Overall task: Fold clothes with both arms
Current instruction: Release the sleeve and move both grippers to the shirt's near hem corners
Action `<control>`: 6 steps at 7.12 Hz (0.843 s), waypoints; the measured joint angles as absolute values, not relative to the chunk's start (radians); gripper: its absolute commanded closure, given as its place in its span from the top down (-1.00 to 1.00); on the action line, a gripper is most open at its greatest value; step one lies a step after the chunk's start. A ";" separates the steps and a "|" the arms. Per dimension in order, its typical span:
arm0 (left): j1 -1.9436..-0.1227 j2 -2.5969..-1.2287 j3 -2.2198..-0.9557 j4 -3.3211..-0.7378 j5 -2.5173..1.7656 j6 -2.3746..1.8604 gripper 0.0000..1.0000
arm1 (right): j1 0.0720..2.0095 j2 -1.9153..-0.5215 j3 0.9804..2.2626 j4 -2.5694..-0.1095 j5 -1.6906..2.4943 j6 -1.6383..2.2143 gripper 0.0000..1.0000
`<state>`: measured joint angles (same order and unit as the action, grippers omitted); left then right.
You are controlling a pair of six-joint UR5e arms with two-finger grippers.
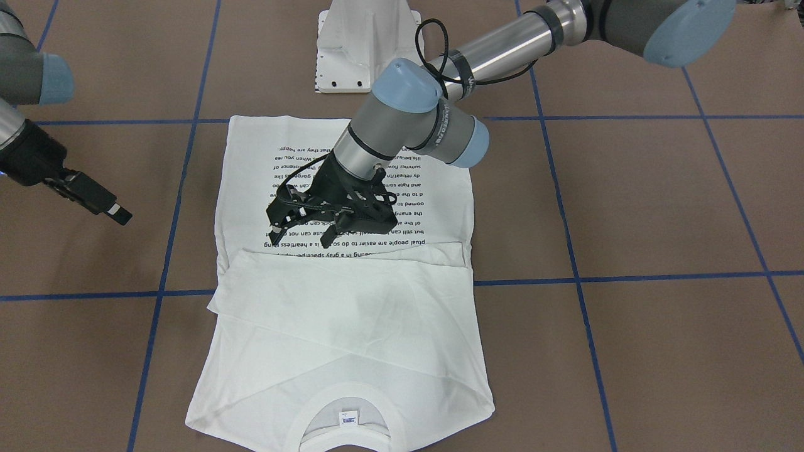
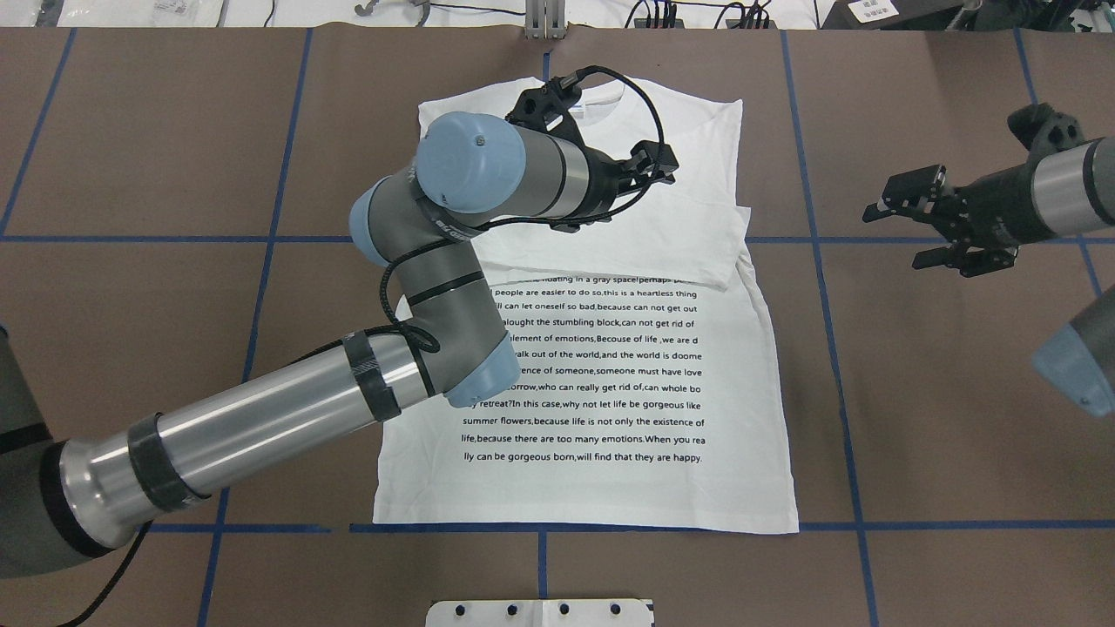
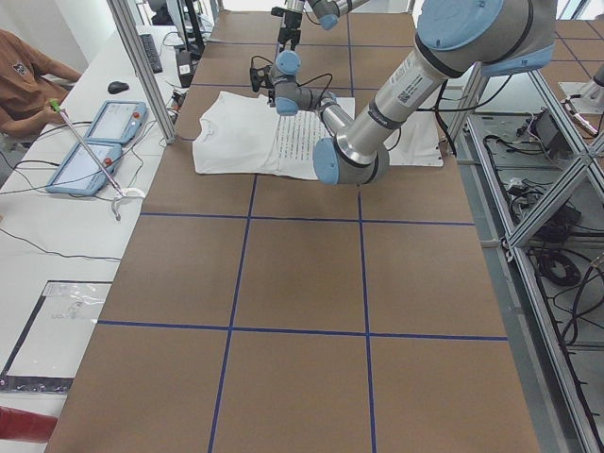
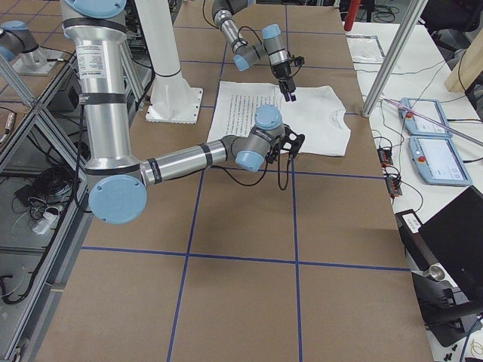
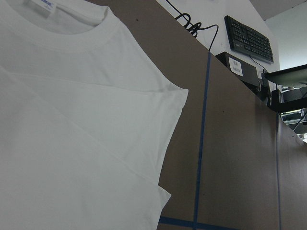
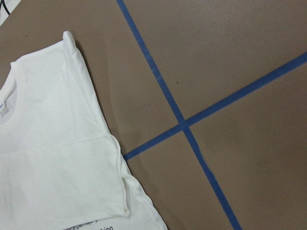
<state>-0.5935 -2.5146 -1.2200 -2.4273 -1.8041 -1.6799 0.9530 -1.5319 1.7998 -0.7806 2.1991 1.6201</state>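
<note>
The white long-sleeved T-shirt (image 1: 352,326) lies flat on the brown table, text block facing up, both sleeves folded across the chest. Its ribbed collar (image 1: 342,411) and neck tag point away from the robot. The shirt also shows in the overhead view (image 2: 610,418). My left gripper (image 1: 301,240) hovers over the shirt's middle, at the edge of the folded sleeves; it is open and empty. It shows in the overhead view too (image 2: 645,170). My right gripper (image 2: 902,233) is open and empty, off the shirt over bare table beside the shoulder, also seen in the front view (image 1: 119,215).
The white pedestal stand (image 1: 367,44) sits at the table's near edge by the shirt's hem. Blue tape lines (image 2: 819,261) grid the brown table. An operator (image 3: 28,75) and two tablets (image 3: 94,146) are on a side desk beyond the collar end.
</note>
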 measured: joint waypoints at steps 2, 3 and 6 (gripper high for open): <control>-0.657 -2.285 -1.468 -2.393 -1.948 -1.612 0.76 | 0.746 -1.623 1.927 -0.790 2.010 1.722 0.84; -0.690 -2.166 -1.609 -2.356 -1.988 -1.568 0.74 | 0.642 -1.661 1.977 -0.795 1.913 1.775 0.86; -0.718 -1.981 -1.855 -2.229 -2.014 -1.534 0.69 | 0.308 -1.698 2.077 -0.926 1.557 1.996 0.79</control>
<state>-0.7185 -1.9811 -1.8549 -2.2291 -2.0143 -1.5337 0.3083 -1.6977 2.0769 -0.9264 1.5568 1.9964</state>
